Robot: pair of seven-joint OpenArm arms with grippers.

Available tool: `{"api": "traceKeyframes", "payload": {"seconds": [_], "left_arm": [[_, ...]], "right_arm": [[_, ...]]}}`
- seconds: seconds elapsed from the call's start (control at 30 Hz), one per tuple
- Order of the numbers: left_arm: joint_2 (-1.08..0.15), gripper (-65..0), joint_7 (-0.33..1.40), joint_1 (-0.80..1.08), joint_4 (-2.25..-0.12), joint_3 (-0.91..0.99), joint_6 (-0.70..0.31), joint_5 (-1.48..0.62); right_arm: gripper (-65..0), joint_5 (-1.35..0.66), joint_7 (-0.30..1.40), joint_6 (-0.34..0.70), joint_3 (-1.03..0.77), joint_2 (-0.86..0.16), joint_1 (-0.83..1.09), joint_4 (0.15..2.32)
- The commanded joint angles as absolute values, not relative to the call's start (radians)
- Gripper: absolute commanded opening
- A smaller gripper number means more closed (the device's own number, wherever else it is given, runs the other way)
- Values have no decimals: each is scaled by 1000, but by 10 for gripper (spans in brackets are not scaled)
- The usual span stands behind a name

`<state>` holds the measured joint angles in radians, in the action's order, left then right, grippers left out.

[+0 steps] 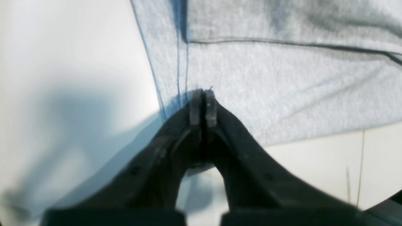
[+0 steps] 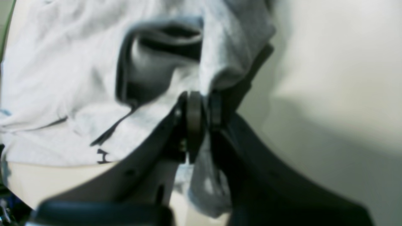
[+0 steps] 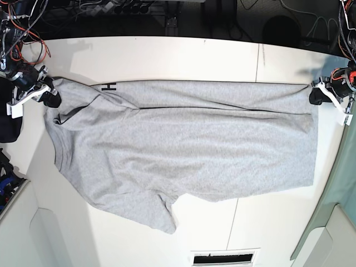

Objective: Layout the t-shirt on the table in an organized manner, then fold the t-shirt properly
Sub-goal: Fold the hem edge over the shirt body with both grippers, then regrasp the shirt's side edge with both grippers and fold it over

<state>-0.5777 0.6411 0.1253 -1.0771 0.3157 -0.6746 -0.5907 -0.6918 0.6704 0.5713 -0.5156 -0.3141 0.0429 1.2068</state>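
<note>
The light grey t-shirt (image 3: 183, 139) lies spread across the white table (image 3: 167, 55), stretched left to right, with one sleeve hanging toward the near edge and black lettering showing at its far left. At the shirt's far-right corner my left gripper (image 3: 315, 95) is shut; in the left wrist view its fingertips (image 1: 202, 94) pinch the t-shirt (image 1: 282, 88) at its hem. My right gripper (image 3: 51, 99) is at the far-left corner. In the right wrist view its fingertips (image 2: 202, 105) are closed with a fold of the t-shirt (image 2: 62, 78) between them.
Cables and electronics (image 3: 22, 28) crowd the black far edge and left corner. A thin seam (image 3: 258, 61) crosses the tabletop. A vent slot (image 3: 221, 258) sits at the near edge. Teal cloth (image 3: 339, 183) hangs along the right side.
</note>
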Motion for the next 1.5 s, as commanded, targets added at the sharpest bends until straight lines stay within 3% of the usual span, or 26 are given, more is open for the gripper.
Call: {"api": "traceKeyframes", "payload": {"seconds": [0.0, 0.4, 0.67, 0.8, 0.9, 0.97, 1.17, 1.47], "left_arm": [[-602, -650, 662, 139, -1090, 319, -670, -568], [-651, -650, 662, 306, -1283, 319, -685, -614], [-651, -650, 662, 327, -1314, 319, -685, -618], [-651, -508, 673, 327, -1316, 321, -685, -684], [-651, -460, 715, 327, -1316, 339, -686, -740], [-651, -460, 782, 327, -1316, 358, -698, -810], [-651, -460, 933, 336, -1373, 374, -698, -1043], [-651, -451, 902, 337, -1493, 374, -698, -1048]], "right_arm": [[-650, -717, 652, 580, -524, -336, 51, 1247], [-650, -703, 651, 580, -535, -387, 211, 1312], [-650, -754, 651, 580, -646, -387, 290, 1312], [-650, -803, 649, 580, -683, -388, 291, 1312], [-457, -849, 633, 580, -688, -388, 289, 1313], [-374, -853, 596, 580, -688, -387, 286, 1313], [-364, -840, 579, 580, -688, -388, 197, 1313], [-364, -576, 459, 466, -624, -388, -145, 1288]]}}
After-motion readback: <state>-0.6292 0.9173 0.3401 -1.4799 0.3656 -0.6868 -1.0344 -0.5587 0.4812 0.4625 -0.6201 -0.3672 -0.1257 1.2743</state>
